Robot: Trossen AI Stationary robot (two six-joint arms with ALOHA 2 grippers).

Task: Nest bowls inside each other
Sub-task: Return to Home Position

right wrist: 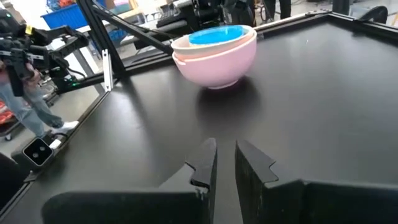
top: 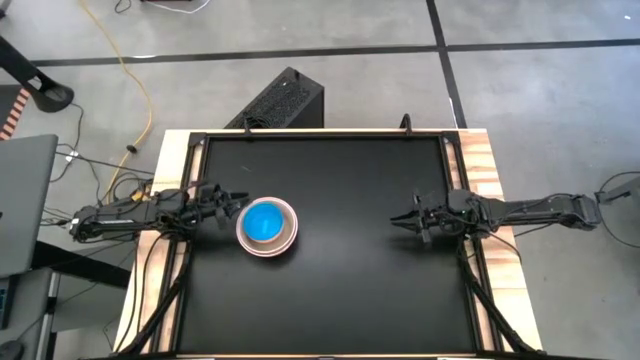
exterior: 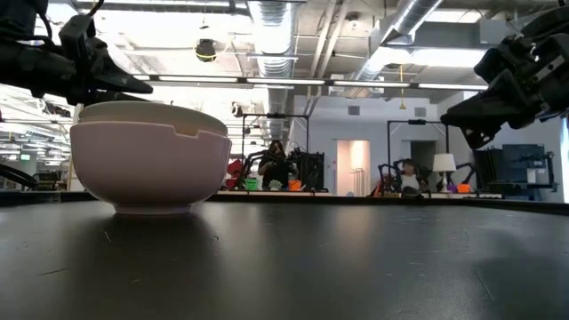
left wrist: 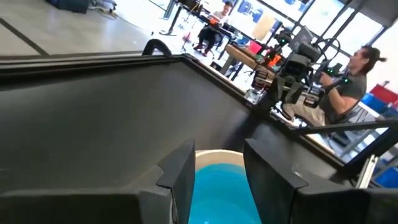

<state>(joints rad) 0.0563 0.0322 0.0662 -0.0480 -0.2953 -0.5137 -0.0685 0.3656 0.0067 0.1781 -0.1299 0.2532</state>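
Note:
A stack of nested bowls (top: 266,226) rests by its base on the black table, left of the middle. The pale pink one (right wrist: 217,62) is outermost, a cream one (exterior: 151,111) sits in it, and a light blue one (left wrist: 217,186) lies innermost. My left gripper (top: 236,207) hovers level just above the stack's left rim. Its fingers are open, and the blue bowl shows through the gap in the left wrist view (left wrist: 217,168). My right gripper (top: 397,220) hangs above the table's right half, far from the stack. Its fingers (right wrist: 225,162) stand a narrow gap apart with nothing between them.
Bare black tabletop (top: 340,290) spreads between the two grippers and toward the near edge. Raised rails run along the table's sides (top: 455,170). A black box (top: 285,100) stands beyond the far edge. People sit at benches in the room behind (exterior: 276,164).

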